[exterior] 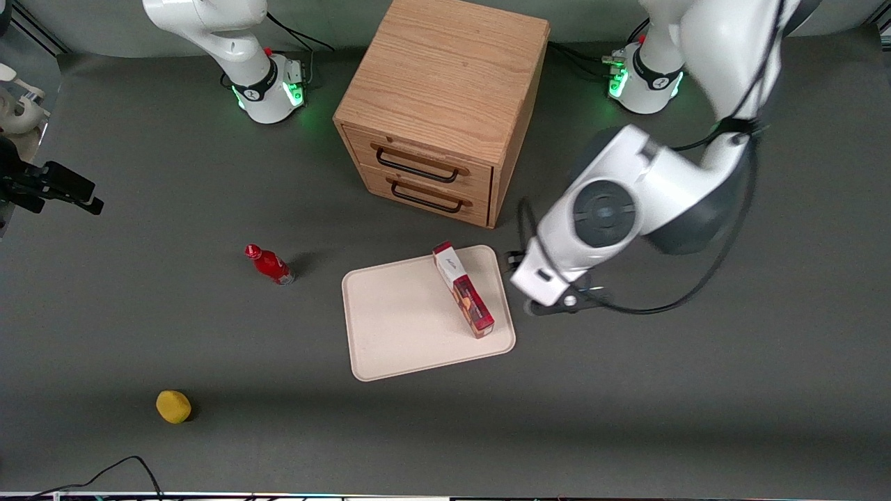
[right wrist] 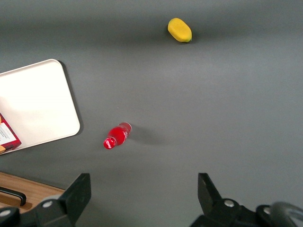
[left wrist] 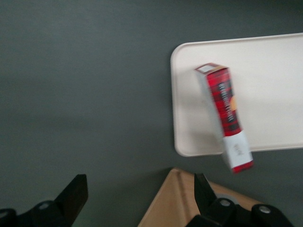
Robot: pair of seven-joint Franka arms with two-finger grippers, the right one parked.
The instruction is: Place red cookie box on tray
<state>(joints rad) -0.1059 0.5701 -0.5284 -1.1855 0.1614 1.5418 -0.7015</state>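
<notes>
1 red cookie box [exterior: 463, 288] on tray [exterior: 404, 327], open gripper [left wrist: 137, 194] beside, wooden cabinet [exterior: 442, 104] near

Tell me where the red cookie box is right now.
The red cookie box lies on the tray, along its edge toward the working arm's end of the table, white end overhanging toward the wooden drawer cabinet. The open gripper is beside the tray, empty.

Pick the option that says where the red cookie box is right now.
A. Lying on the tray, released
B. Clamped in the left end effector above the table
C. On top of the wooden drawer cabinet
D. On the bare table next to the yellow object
A. The red cookie box lies on the tray, while the left end effector hangs open and empty off the tray's edge, beside the cabinet.
</notes>
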